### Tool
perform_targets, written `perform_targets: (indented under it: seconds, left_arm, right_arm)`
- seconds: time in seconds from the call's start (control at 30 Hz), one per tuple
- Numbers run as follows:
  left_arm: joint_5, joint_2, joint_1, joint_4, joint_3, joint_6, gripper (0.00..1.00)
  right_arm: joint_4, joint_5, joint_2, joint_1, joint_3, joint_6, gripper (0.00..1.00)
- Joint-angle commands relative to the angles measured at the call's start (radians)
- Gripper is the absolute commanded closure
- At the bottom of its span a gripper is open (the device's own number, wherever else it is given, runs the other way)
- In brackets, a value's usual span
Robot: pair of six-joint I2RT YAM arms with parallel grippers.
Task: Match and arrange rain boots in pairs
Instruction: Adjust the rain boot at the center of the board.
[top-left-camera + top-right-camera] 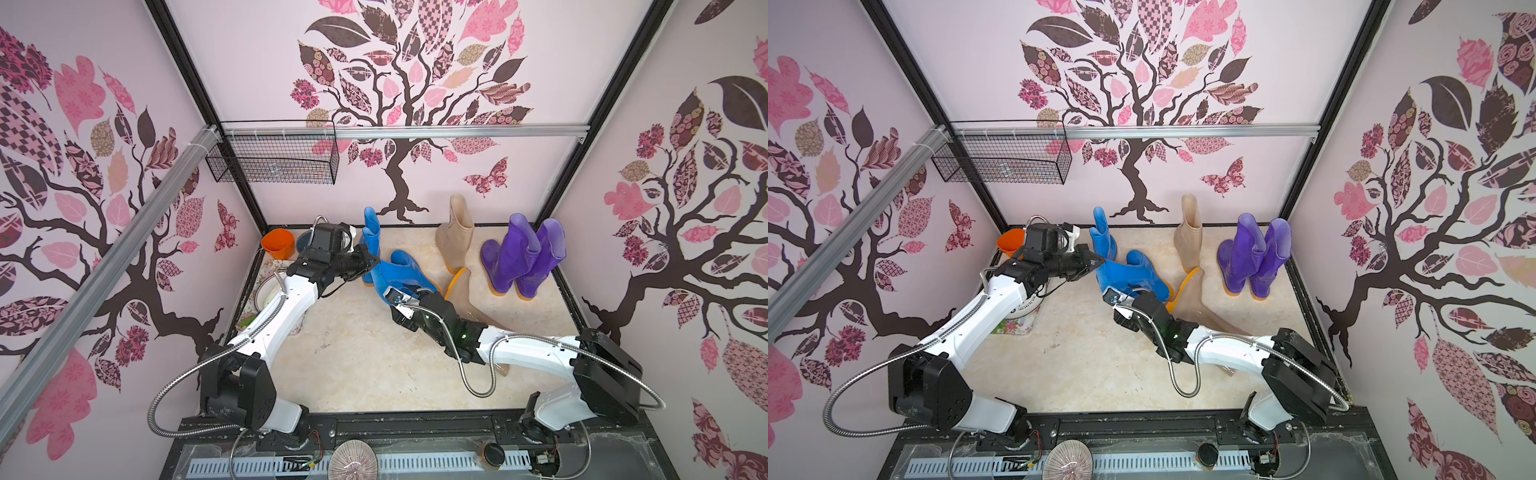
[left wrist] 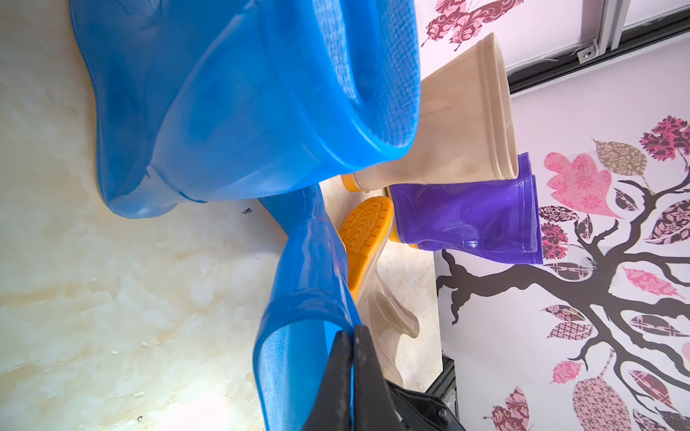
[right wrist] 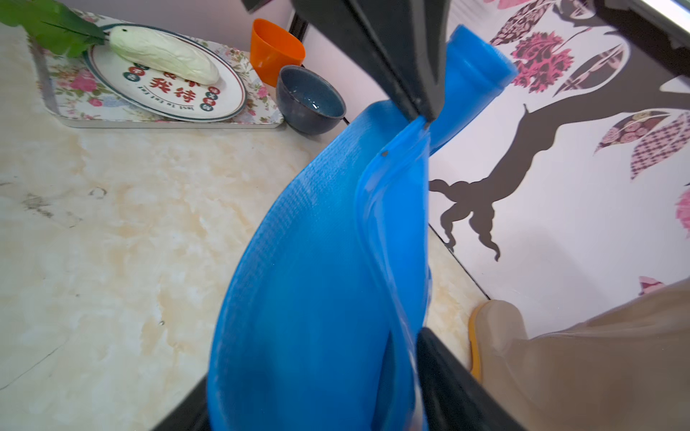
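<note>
Two purple boots (image 1: 521,253) stand side by side, touching. Just left of the purple boots is the standing beige boot (image 1: 455,237). The lying beige boot (image 1: 1200,299) is on its side on the table (image 1: 353,365), a bit nearer the robot than the purple boots.

Farther left of the purple boots are the two blue ones. The standing blue boot (image 1: 371,226) is up straight. The leaning blue boot (image 1: 399,270) tips at a slant right beside it.

The left gripper (image 1: 372,261) is pinched tight on the top edge of the leaning blue boot. The right gripper (image 3: 313,356) has its fingers (image 3: 444,373) apart, one on each side of that same boot's open top. It is not clear if they squeeze it.
</note>
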Motion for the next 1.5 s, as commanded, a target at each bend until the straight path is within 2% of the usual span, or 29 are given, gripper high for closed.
perform_targets:
  seconds: [0.0, 0.1, 0.33, 0.37, 0.4, 0.47, 0.6, 0.77, 0.97, 1.07, 1.27, 1.47]
  left_arm:
    - [0.015, 0.0, -0.003, 0.025, 0.064, -0.011, 1.0]
    - [0.017, 0.003, -0.004, 0.021, 0.071, -0.008, 1.0]
    - [0.046, 0.017, -0.003, 0.012, 0.114, 0.016, 1.0]
    - [0.046, 0.016, -0.003, 0.01, 0.126, 0.023, 0.95]
    - [0.046, 0.014, -0.003, 0.001, 0.146, 0.039, 0.81]
    - [0.043, 0.011, -0.003, -0.039, 0.195, 0.082, 0.61]
    - [-0.025, -0.037, -0.003, -0.124, 0.265, 0.17, 0.45]
    - [-0.177, -0.17, -0.002, -0.14, 0.251, 0.274, 0.33]
    - [-0.303, -0.239, -0.002, -0.221, 0.25, 0.378, 0.29]
    - [-0.332, -0.263, -0.001, -0.224, 0.217, 0.392, 0.29]
    - [-0.387, -0.302, -0.001, -0.236, 0.17, 0.418, 0.28]
    - [-0.412, -0.304, 0.0, -0.248, 0.159, 0.427, 0.28]
  right_arm:
    - [0.027, 0.048, 0.017, 0.001, 0.032, 0.055, 0.44]
    - [0.03, 0.038, -0.001, 0.0, 0.014, 0.061, 0.64]
    - [-0.04, 0.001, -0.015, 0.0, 0.021, 0.066, 1.0]
    - [-0.043, 0.005, -0.02, 0.0, 0.024, 0.072, 1.0]
    - [-0.046, 0.012, -0.023, 0.0, 0.029, 0.082, 1.0]
    - [-0.062, 0.026, -0.035, 0.0, 0.046, 0.105, 1.0]
    - [-0.139, 0.051, -0.077, 0.001, 0.093, 0.167, 1.0]
    - [-0.242, 0.064, -0.12, -0.022, 0.183, 0.292, 1.0]
    - [-0.334, 0.056, -0.105, -0.067, 0.287, 0.388, 1.0]
    - [-0.4, 0.023, -0.08, -0.105, 0.355, 0.452, 1.0]
    - [-0.461, -0.008, -0.06, -0.105, 0.427, 0.464, 1.0]
    - [-0.505, -0.034, -0.087, -0.105, 0.428, 0.525, 1.0]
